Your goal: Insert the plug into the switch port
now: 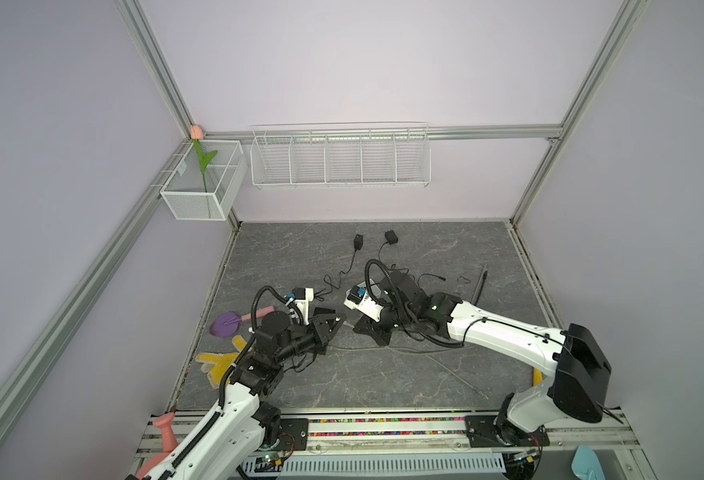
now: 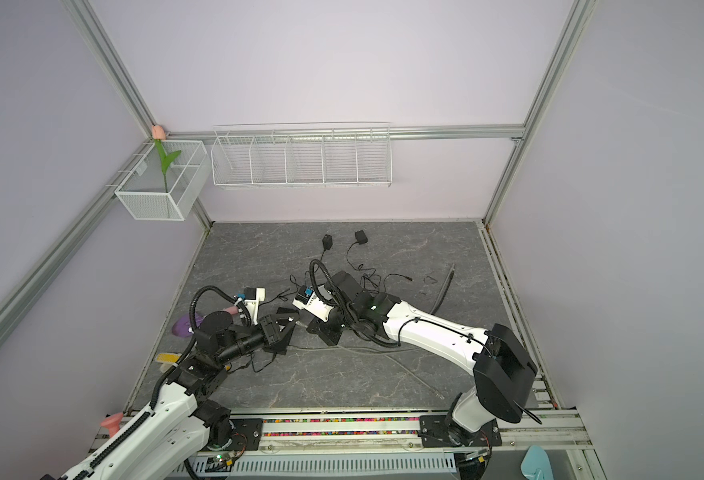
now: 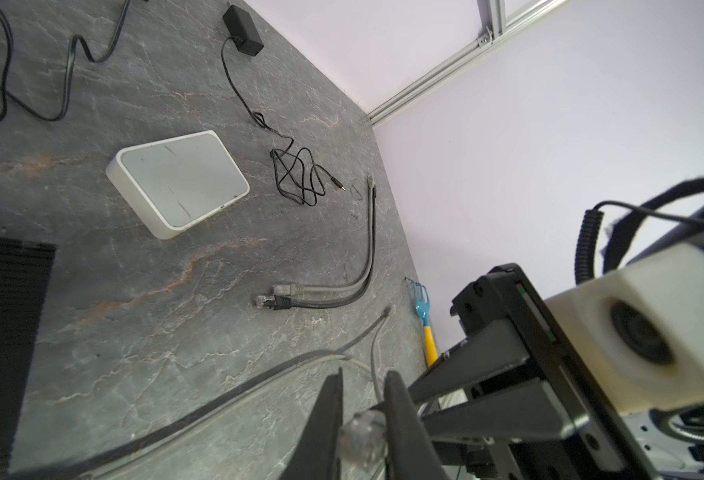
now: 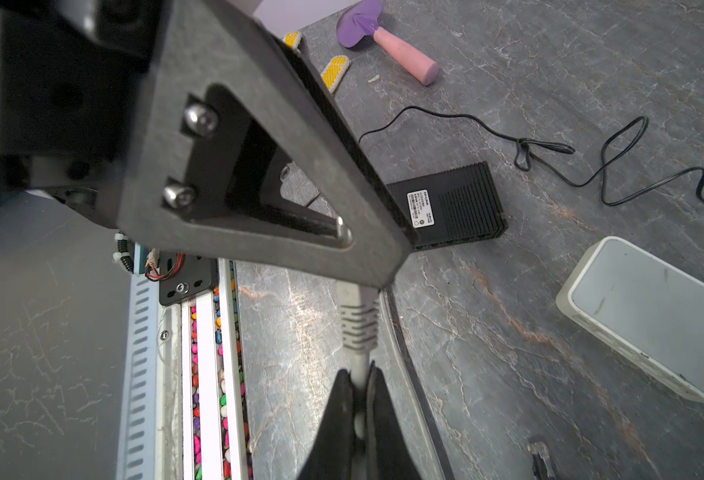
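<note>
left pincer (image 3: 365, 384) clamped on clear RJ45 plug (image 3: 363, 434). right pincer (image 4: 358, 372) pinching its grey cable (image 4: 358, 328) just behind boot. black network switch (image 4: 456, 208) on tabletop (image 4: 508, 62) near left pincer, white switch (image 4: 649, 316) further off, neither touching plug

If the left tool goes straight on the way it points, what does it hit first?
Most likely the right tool, facing the left tool almost tip to tip on the cable behind the plug; depth is unclear.
</note>
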You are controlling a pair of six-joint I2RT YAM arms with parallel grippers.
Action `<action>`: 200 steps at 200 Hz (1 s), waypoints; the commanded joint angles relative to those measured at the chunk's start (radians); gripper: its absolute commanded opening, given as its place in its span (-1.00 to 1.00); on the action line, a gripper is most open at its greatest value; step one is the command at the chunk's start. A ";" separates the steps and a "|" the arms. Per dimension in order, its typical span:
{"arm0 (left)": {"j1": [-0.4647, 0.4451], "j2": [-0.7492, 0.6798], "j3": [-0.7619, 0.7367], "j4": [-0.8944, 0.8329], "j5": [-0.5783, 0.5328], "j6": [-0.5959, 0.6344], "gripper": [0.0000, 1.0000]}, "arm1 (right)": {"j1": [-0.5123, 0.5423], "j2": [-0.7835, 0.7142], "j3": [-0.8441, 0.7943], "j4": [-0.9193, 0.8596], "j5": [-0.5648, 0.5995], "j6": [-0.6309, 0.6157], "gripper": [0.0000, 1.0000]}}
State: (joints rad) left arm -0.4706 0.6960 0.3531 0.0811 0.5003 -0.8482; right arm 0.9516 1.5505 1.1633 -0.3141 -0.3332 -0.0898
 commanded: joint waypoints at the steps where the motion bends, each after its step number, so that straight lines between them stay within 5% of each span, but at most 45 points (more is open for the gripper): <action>1: -0.006 0.003 -0.016 -0.019 -0.026 -0.003 -0.88 | 0.006 0.011 0.030 0.009 0.006 -0.013 -0.79; 24: -0.007 -0.009 -0.025 -0.027 -0.053 -0.026 -1.00 | 0.012 -0.008 0.018 -0.012 0.054 -0.036 -0.23; 37: -0.007 -0.019 -0.030 -0.037 -0.070 -0.046 -1.00 | 0.018 -0.029 0.001 -0.011 0.088 -0.056 -0.08; 103: -0.011 -0.067 -0.026 -0.073 -0.114 -0.087 -1.00 | 0.064 0.032 0.079 -0.076 0.188 -0.139 -0.04; 162: -0.011 -0.064 -0.032 -0.066 -0.111 -0.105 -1.00 | 0.078 0.111 0.117 -0.092 0.230 -0.178 -0.20; 182: -0.010 -0.060 -0.023 -0.067 -0.111 -0.103 -1.00 | 0.079 0.103 0.111 -0.077 0.239 -0.173 -0.74; 200: -0.011 -0.058 -0.021 -0.073 -0.103 -0.093 -1.00 | 0.077 0.077 0.096 -0.065 0.224 -0.174 -0.87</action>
State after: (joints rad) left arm -0.4782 0.6395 0.3260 0.0174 0.3962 -0.9352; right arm 1.0294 1.6592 1.2572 -0.3874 -0.1085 -0.2375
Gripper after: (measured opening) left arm 0.087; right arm 0.089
